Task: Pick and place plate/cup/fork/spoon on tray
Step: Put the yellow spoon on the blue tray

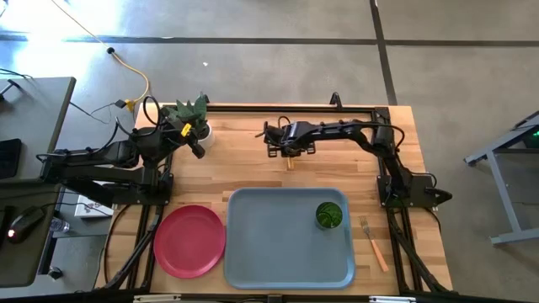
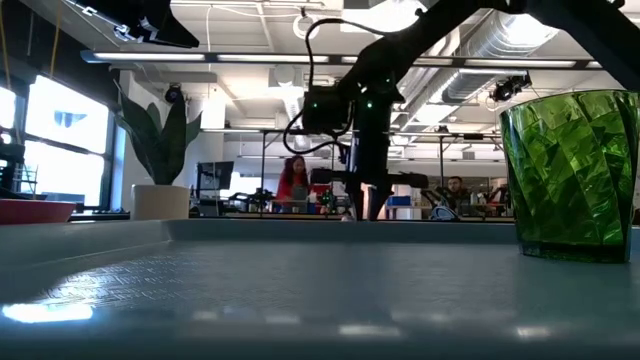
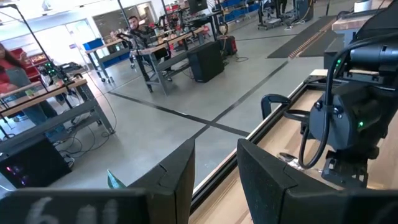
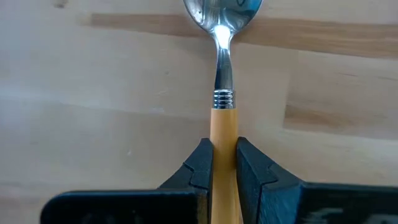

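Right tool (image 4: 224, 163) pinches the spoon (image 4: 223, 74) by its handle at the bench's (image 1: 253, 160) far middle, seemingly resting there. Left tool (image 3: 214, 180) waits parted, empty, by the plant (image 1: 187, 111). Cup (image 1: 329, 215) sits on the tray (image 1: 269, 244).

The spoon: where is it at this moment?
In the high view the spoon lies on the bare table behind the tray, near mid-table, its orange handle pinched between the right gripper's fingers; the right wrist view confirms this.
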You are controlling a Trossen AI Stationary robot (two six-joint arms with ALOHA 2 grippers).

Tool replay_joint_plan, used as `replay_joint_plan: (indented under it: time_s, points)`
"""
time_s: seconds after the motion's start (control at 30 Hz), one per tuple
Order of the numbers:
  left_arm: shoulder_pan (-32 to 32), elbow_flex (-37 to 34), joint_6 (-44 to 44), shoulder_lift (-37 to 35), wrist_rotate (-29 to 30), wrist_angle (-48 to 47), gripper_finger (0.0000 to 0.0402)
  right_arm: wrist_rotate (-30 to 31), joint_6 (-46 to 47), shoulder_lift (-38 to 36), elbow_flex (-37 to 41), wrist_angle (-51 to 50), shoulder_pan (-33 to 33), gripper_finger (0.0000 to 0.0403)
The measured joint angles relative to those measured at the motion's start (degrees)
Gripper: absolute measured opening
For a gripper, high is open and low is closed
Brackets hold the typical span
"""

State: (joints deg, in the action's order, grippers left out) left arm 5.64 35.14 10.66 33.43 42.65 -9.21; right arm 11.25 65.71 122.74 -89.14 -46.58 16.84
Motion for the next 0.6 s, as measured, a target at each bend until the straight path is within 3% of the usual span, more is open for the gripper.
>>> replay_joint_plan:
  time_s: [0.37, 0.6]
  points:
    - [-0.01, 0.00, 0.02, 0.00, 0.00, -0.03, 0.0110, -0.55, -0.07, 0.80, -0.15, 0.12, -0.02, 0.0020]
    - [0.00, 0.00, 0.02, 0.00, 0.00, -0.01, 0.0110, -1.48, 0.29, 0.93, -0.09, 0.03, 0.04, 0.0077]
